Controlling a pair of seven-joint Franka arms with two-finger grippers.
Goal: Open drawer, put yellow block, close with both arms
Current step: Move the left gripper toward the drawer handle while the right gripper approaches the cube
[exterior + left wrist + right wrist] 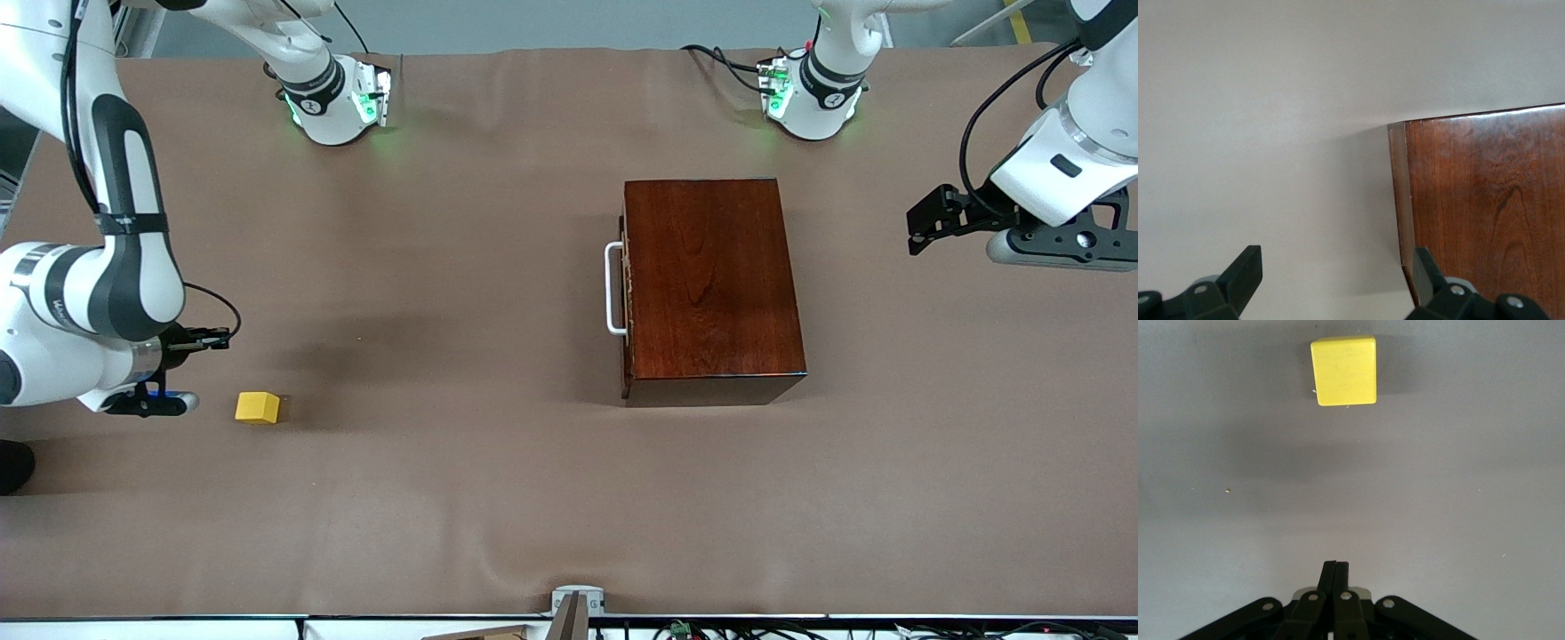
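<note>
The dark reddish-brown box [711, 284] stands on the table with its drawer shut; the white bar handle [613, 289] faces the right arm's end. The yellow block [257, 407] lies on the table at the right arm's end, nearer the front camera than the box. My right gripper [216, 338] hovers over the table just beside the block, shut and empty; its wrist view shows its shut tips [1336, 577] apart from the block [1343, 371]. My left gripper [917, 233] hangs over the table at the left arm's end, apart from the box, open and empty [1336, 273], with a box corner [1485, 207] in its view.
The brown table cover [498, 498] spreads under everything. The two round arm bases with green lights [342, 102] [805, 98] stand along the table's edge farthest from the front camera. A small grey fixture [576, 604] sits at the table's near edge.
</note>
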